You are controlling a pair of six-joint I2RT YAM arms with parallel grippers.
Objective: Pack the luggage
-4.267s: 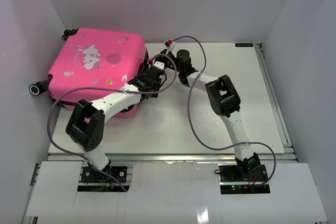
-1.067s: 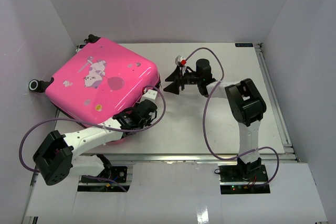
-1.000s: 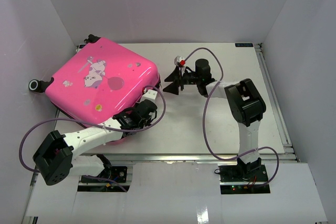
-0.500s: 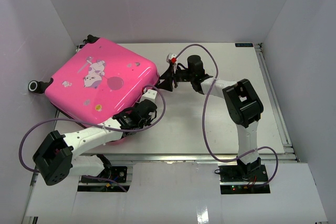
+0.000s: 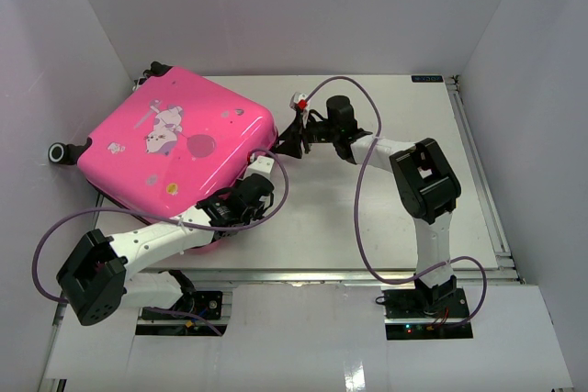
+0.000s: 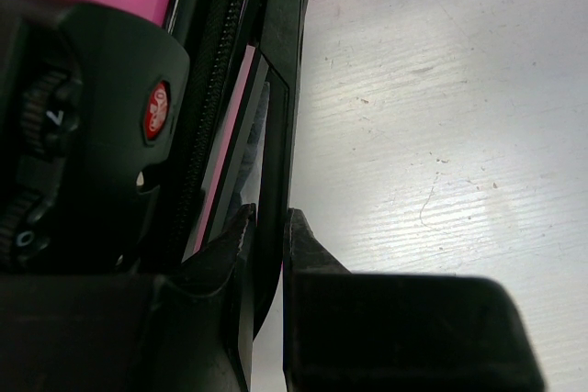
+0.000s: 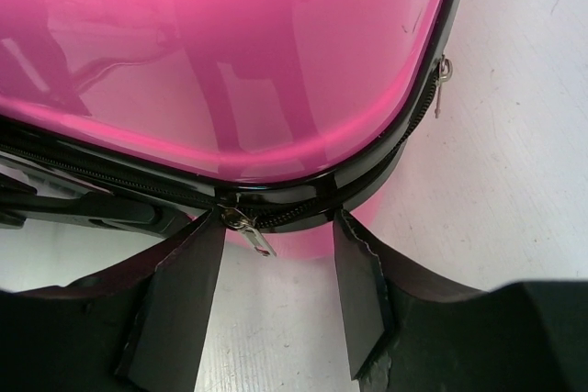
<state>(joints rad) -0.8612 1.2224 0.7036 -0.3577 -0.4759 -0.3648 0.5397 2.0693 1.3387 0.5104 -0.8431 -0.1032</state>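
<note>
The glossy pink luggage (image 5: 175, 149) lies closed at the table's left, its printed shell facing up. My left gripper (image 5: 246, 197) is at its near right edge. In the left wrist view this gripper (image 6: 268, 227) is shut on the luggage's black side handle, beside the zipper (image 6: 220, 89). My right gripper (image 5: 287, 138) is at the luggage's right corner. The right wrist view shows it (image 7: 278, 222) open against the black zipper trim (image 7: 303, 199). A silver zipper pull (image 7: 250, 231) hangs between the fingers, close to the left one.
The luggage's black wheels (image 5: 62, 151) nearly touch the left wall (image 5: 55, 61). A second zipper pull (image 7: 443, 80) hangs at the corner's far side. Purple cables (image 5: 363, 181) loop over the white table (image 5: 367, 227). A metal rail (image 5: 482, 172) runs along its right edge.
The right gripper moved left from mid-table to the luggage's corner, and its jaws narrowed around the zipper pull. Left gripper and luggage held still over the last second.
</note>
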